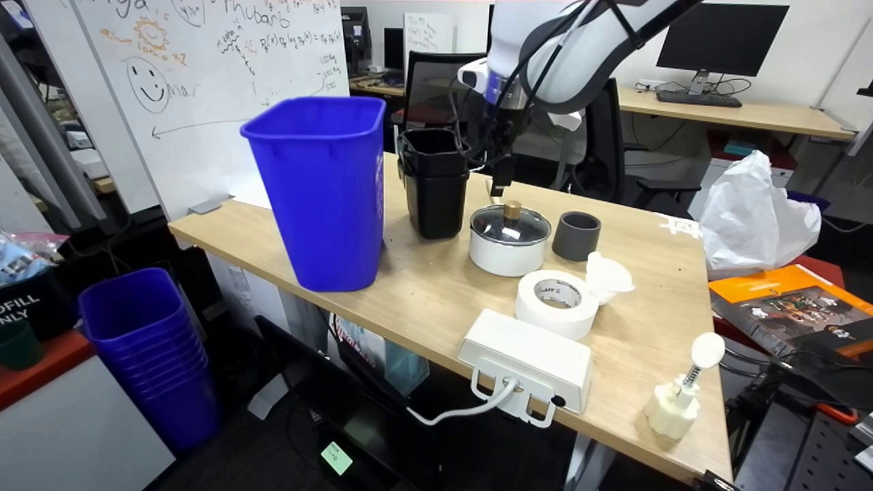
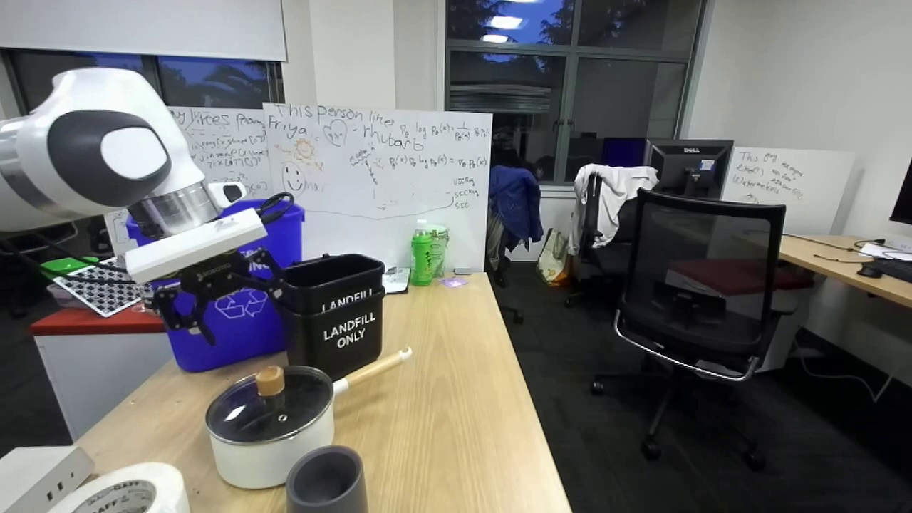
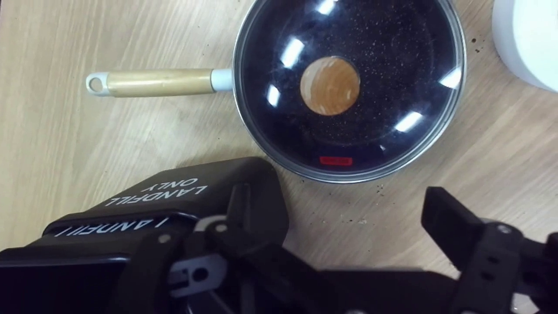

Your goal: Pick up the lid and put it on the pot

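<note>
A round, see-through glass lid (image 2: 249, 420) with a metal rim and wooden knob sits on the low, round white pot (image 2: 271, 459), between the long edges of the pale wooden worktop (image 2: 456, 413). The black two-fingered gripper (image 3: 338, 194) hangs apart from the lid, spread wide and holding nothing.

You see white glare dotting the glass lid (image 3: 370, 87); below it in the wrist view, your gripper fingers (image 3: 451, 226) look blurred; in an exterior view, the dark window (image 2: 570, 92) beyond it reflects lights.
</note>
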Controlling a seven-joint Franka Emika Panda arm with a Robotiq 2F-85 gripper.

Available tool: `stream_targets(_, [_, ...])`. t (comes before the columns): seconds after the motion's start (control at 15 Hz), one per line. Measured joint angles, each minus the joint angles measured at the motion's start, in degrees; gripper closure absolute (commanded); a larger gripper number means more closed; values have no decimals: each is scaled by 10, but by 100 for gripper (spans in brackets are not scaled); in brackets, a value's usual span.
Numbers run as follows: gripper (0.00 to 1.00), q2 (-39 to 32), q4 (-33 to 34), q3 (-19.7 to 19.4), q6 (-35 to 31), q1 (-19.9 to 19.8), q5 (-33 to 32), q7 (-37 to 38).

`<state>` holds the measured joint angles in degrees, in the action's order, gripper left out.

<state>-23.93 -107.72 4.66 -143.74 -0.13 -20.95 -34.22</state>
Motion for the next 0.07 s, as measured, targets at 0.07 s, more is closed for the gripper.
stream_targets(0.07, [0, -1, 0, 0, 0, -1, 0, -1])
